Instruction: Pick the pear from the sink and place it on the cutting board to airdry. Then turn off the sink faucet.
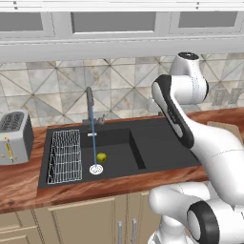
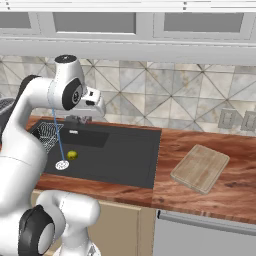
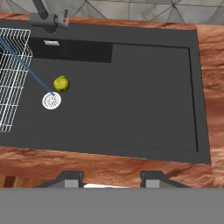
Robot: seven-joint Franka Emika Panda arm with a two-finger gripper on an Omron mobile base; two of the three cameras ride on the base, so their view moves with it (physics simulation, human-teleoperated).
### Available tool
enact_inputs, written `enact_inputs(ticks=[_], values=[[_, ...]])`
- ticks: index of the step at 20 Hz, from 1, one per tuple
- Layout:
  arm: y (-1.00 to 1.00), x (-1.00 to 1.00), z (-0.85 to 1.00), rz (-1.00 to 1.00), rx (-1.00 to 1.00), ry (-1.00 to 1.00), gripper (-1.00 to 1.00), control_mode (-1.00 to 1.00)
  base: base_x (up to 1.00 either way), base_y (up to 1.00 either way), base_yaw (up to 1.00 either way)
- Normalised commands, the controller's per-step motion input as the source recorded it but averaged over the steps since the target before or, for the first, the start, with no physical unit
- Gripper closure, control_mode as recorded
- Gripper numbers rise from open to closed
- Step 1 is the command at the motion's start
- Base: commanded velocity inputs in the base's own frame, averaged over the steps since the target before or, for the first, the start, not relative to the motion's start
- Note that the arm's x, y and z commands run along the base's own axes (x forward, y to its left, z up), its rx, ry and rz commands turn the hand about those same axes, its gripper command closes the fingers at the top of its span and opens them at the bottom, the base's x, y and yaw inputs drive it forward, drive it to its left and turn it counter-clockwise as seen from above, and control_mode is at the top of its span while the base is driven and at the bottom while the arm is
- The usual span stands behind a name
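Hand view: pear [image 3: 61, 83] lies in the sink [image 3: 144, 96] basin, just beside the drain [image 3: 51, 101], well apart from the tool [image 3: 113, 177], whose fingers stand spread and empty above the near counter [image 3: 109, 164] edge; you should carry the tool over the fruit and lower straight, staying off the wire rack [image 3: 13, 78] and the running stream. Right base view adds the board [image 2: 200, 167], lying on the counter well right of the sink; left base view adds the faucet [image 1: 89, 102] upright with its lever [image 1: 100, 118], plus a toaster [image 1: 14, 137].

wooden counter [image 2: 200, 145], cutting board [image 2: 200, 168], probably toaster [image 1: 15, 137]
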Motion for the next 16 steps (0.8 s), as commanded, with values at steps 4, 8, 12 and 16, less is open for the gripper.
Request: enact_inputs(ticks=[4, 8, 12, 16], values=[[0.01, -0.02, 0.00, 0.00, 0.00, 0.00, -1.00, -1.00, 0.00, 0.00, 0.00], [0.10, -0.14, -0.01, 0.00, 0.00, 0.00, -1.00, -1.00, 0.00, 0.00, 0.00], [0.30, -0.17, -0.11, 0.00, 0.00, 0.00, -1.00, -1.00, 0.00, 0.00, 0.00], [0.31, -0.28, -0.18, 0.00, 0.00, -0.01, -1.00, -1.00, 0.00, 0.00, 0.00]])
